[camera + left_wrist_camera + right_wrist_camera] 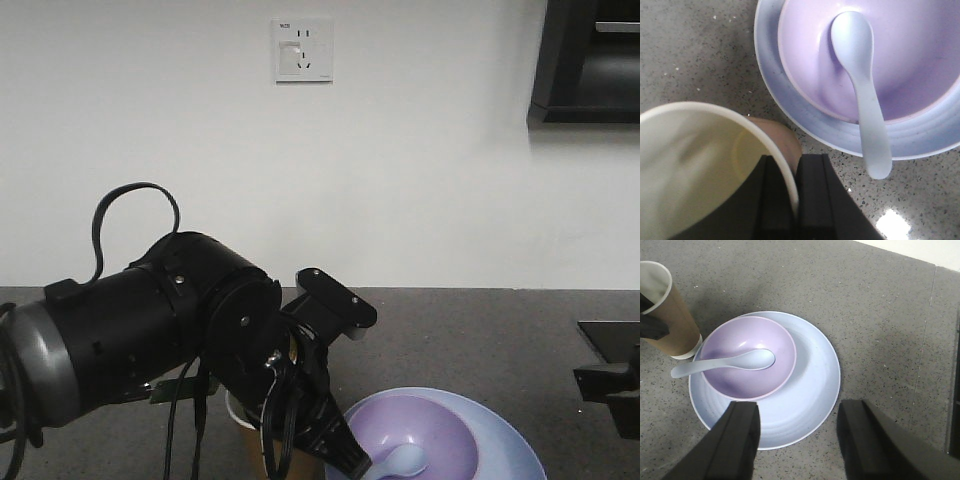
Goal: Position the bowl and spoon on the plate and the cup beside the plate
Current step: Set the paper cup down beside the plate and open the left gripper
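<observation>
**A:** Right wrist view first: we see the plate (805, 405) flat on the grey speckled surface (875, 305), and the bowl (747, 357) sits inside it, pushed toward the plate's rim on the cup side.

**B:** And the spoon (722, 365)?

**A:** Its scoop lies in the bowl, and its handle sticks out over the bowl's edge and the plate's rim, pointing toward the cup (665, 307). The cup stands upright on the surface just beside the plate, nearly touching its rim.

**B:** What do we make of the left hand (795, 192)?

**A:** In the left wrist view we see its two dark fingers (815, 200) pinched on the cup's wall, one inside the white rim and one outside, so it grips the cup (700, 165). The front view shows the black left arm (170, 320) reaching down beside the plate (510, 440).

**B:** And the right hand (800, 440)?

**A:** It hovers high over the table, off to the right of the plate, fingers (737, 440) spread wide apart, holding nothing.
</observation>
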